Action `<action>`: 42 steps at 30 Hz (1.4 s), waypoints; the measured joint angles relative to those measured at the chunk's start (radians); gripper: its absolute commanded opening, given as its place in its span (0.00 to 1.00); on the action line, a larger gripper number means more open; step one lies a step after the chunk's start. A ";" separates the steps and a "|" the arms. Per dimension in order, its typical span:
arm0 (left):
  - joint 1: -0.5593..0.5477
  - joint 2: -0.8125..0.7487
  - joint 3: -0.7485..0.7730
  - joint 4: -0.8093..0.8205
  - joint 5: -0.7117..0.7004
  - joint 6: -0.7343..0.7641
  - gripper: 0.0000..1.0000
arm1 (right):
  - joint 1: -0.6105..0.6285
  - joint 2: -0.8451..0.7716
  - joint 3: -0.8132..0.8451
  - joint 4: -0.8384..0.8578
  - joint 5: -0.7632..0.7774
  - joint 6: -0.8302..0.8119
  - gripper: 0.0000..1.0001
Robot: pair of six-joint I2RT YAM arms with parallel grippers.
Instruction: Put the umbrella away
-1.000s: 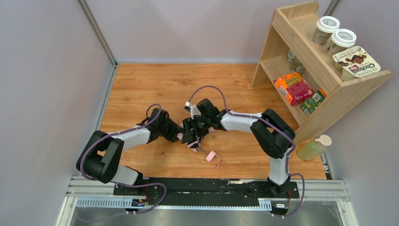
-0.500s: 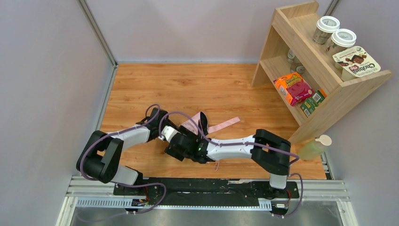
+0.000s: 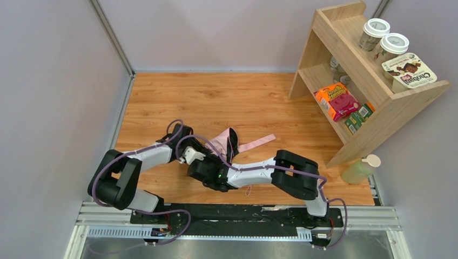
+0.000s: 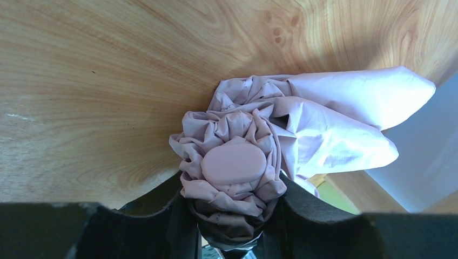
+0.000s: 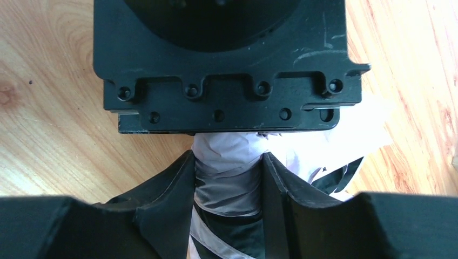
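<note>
top external view, left to right: the left arm (image 3: 141, 157) reaches from the lower left corner toward the middle of the wooden desk (image 3: 216, 97). the umbrella (image 3: 221, 143) lies as a bunched pale pink bundle just left of centre, between the two wrists, and its pink strap (image 3: 258, 143) trails flat on the desk to the right. the right arm (image 3: 270, 170) stretches leftward along the lower edge, its wrist beside the bundle. in the upper right stands a wooden shelf (image 3: 372, 110) carrying two lidded cups (image 3: 376, 29), a yoghurt tub (image 3: 410, 73) and an orange box (image 3: 337, 101). a green bottle (image 3: 359, 170) stands at the right edge of the desk, below the shelf.

left wrist view: the left end effector (image 4: 231, 208) is partly closed, its two dark fingers (image 4: 175, 216) pressed against either side of the gathered fabric at the umbrella's tip. a rounded pink cap (image 4: 234, 164) sits in the centre of the folds, and loose panels spread to the upper right.

right wrist view: a black bolted housing (image 5: 219, 59) fills the top of the frame. below it the right end effector (image 5: 227, 186) is closed about halfway on a narrow neck of the umbrella, with fabric touching both fingers (image 5: 162, 205). more cloth spills to the right over the desk.
</note>
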 measured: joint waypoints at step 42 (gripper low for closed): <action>-0.002 -0.130 -0.099 0.153 -0.097 0.121 0.79 | -0.517 0.027 -0.245 0.533 -1.369 0.514 0.00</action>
